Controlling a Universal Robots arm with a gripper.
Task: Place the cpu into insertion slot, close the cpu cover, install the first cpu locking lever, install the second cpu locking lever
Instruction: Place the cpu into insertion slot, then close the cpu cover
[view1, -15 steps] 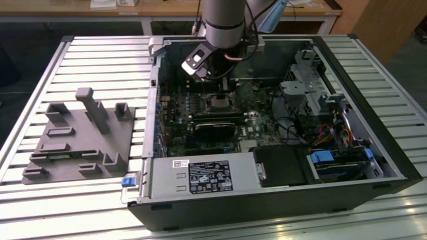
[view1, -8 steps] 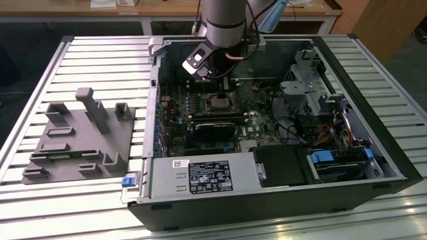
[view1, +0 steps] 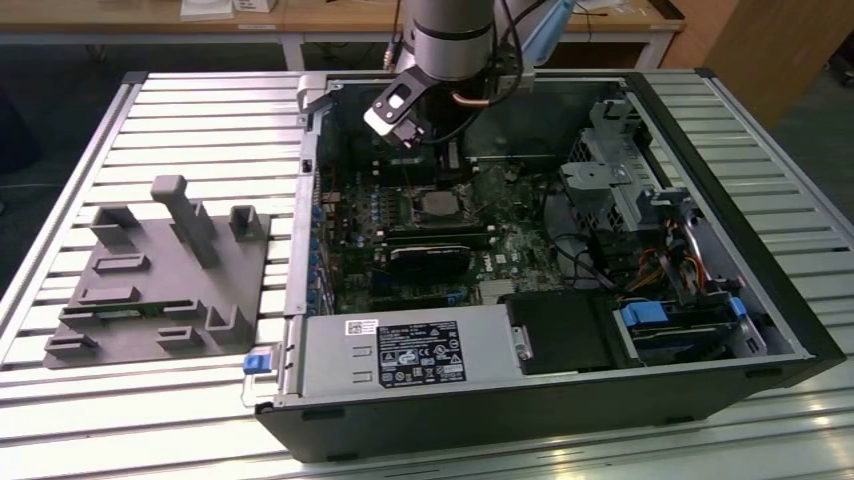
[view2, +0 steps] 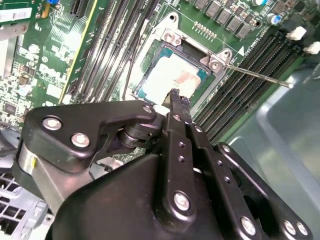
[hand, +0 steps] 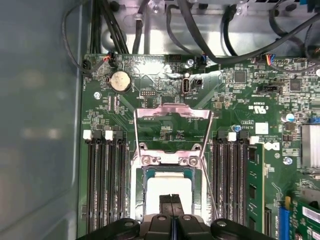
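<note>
While the open computer case (view1: 534, 410) occupies the half of the slatted desk (view1: 174, 110) toward the exterior view's right, a grey fixture plate (view1: 147, 290) lies beside it, near the desk edge on the exterior view's left. The arm (view1: 454, 35) reaches down into the case at the desk edge farthest from the exterior camera, above the green circuit board (hand: 235, 100).

In both wrist views the pincer (hand: 171, 199) (view2: 176, 97) has its fingers pressed together with nothing between them. The tips are directly over the cpu (hand: 167, 185) (view2: 170, 75); contact cannot be confirmed. The cpu cover (hand: 172, 111) stands raised open, clear of the insertion slot (hand: 139, 195). The cpu lies flat inside that slot. One thin locking lever (view2: 257, 76) projects free across the memory slots (view2: 240, 95).
</note>
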